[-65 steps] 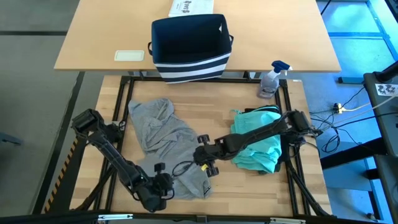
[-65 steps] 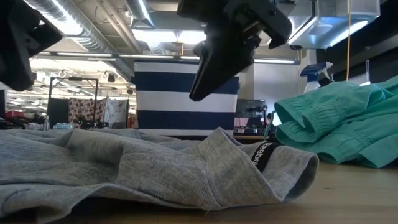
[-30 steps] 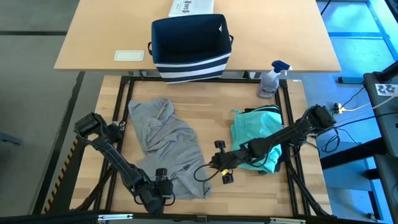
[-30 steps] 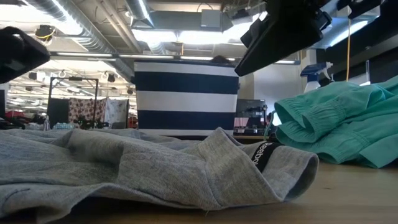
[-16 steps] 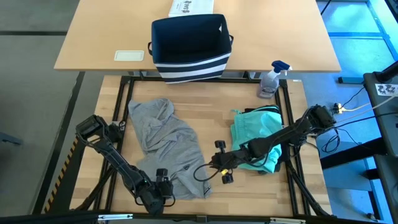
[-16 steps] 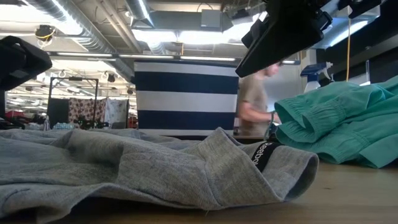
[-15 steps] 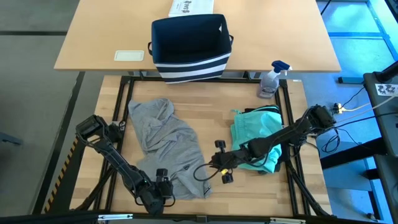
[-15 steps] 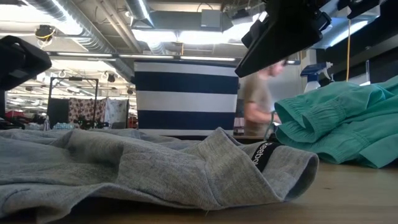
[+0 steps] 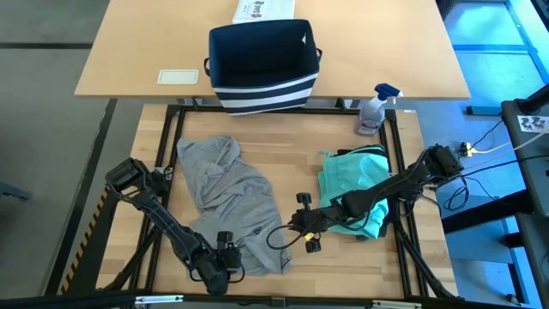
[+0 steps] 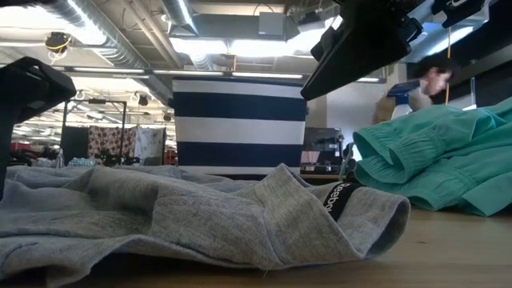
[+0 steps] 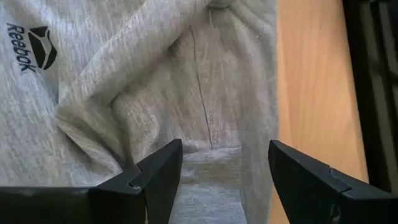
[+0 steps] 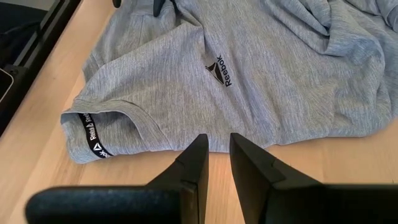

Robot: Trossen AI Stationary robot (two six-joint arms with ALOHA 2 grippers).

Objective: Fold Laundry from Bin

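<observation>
At the near edge of the wooden surface [image 9: 283,172], the left gripper [image 9: 225,268] hangs low over the near hem of the grey T-shirt [image 9: 227,193], its jaws spread wide with crumpled grey cloth lying between and just beyond them, nothing pinched. The shirt lies rumpled on the left half of the surface, stretching from the near edge up toward the far left corner, its small logo [image 12: 219,70] facing up and its black-banded collar [image 12: 91,135] turned toward the middle. Just right of the shirt's near corner, the right gripper [image 9: 307,233] hovers above bare wood, its jaws narrow and empty, the shirt's edge lying just ahead of them. Behind that arm, toward the right edge, a teal piece [image 9: 356,193] lies bunched in a heap. Beyond the far edge, on a second, paler surface, stands the bin [image 9: 262,64], navy with white stripes, with a spray bottle [image 9: 374,110] near the far right corner.
</observation>
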